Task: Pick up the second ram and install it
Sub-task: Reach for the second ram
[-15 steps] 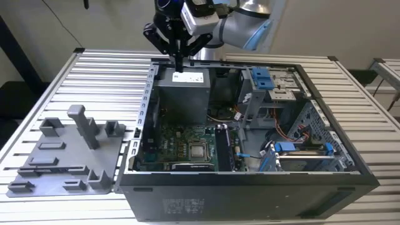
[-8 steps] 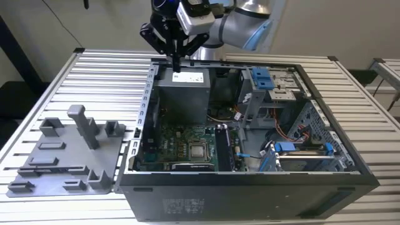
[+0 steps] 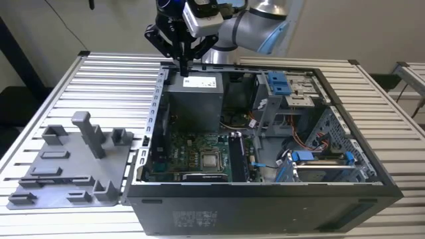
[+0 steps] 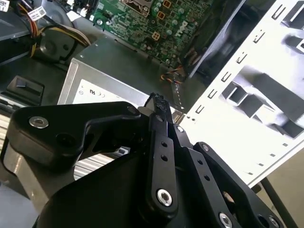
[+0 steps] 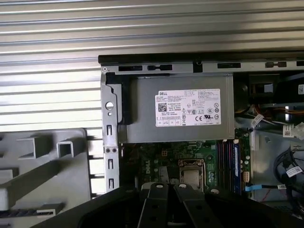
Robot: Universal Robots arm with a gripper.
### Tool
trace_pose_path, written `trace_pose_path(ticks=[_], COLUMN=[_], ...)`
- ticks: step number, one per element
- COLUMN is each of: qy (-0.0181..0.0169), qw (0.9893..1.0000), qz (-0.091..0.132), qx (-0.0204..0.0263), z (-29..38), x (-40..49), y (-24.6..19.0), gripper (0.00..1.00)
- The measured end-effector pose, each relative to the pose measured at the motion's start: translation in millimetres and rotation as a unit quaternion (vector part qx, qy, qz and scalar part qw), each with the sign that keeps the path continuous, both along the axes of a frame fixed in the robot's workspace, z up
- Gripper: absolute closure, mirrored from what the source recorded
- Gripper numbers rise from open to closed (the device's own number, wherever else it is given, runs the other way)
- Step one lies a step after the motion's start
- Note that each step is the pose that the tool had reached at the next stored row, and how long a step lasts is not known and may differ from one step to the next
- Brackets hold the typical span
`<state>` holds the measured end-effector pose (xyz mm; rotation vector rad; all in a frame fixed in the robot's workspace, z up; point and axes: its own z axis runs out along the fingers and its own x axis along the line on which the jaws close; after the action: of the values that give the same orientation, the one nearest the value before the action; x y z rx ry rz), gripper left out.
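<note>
My gripper [image 3: 184, 71] hangs over the back corner of the open computer case, just above the grey power supply [image 3: 194, 94]. Its black fingers [image 4: 159, 102] are shut together with nothing between them, and they also show in the first wrist view [image 5: 170, 186]. Thin dark memory sticks stand on edge in the motherboard's slots [image 3: 237, 157], beside the processor socket [image 3: 211, 160]. The same slots [image 5: 228, 161] show in the first wrist view. I cannot tell which of the sticks is the second ram. The gripper is well away from them.
The case [image 3: 265, 199] lies on its side on a slatted metal table [image 3: 106, 79]. A grey fixture tray [image 3: 66, 164] with upright holders lies at the exterior view's left of it. Blue drive brackets [image 3: 279, 82] and loose cables [image 3: 299, 144] fill the case's other side.
</note>
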<state>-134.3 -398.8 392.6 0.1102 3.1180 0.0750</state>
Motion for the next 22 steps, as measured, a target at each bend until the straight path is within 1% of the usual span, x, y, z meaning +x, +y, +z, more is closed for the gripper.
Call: trace_pose_path(ticks=[11,22], qy=[0.0001,0.0001], qw=[1.0000,1.0000], qz=[0.000,0.000], qx=[0.0000,0.0000], z=[-0.1,-0.1], x=[-1.3,-16.6], y=[0.0,0.0], gripper=[0.89,0.89])
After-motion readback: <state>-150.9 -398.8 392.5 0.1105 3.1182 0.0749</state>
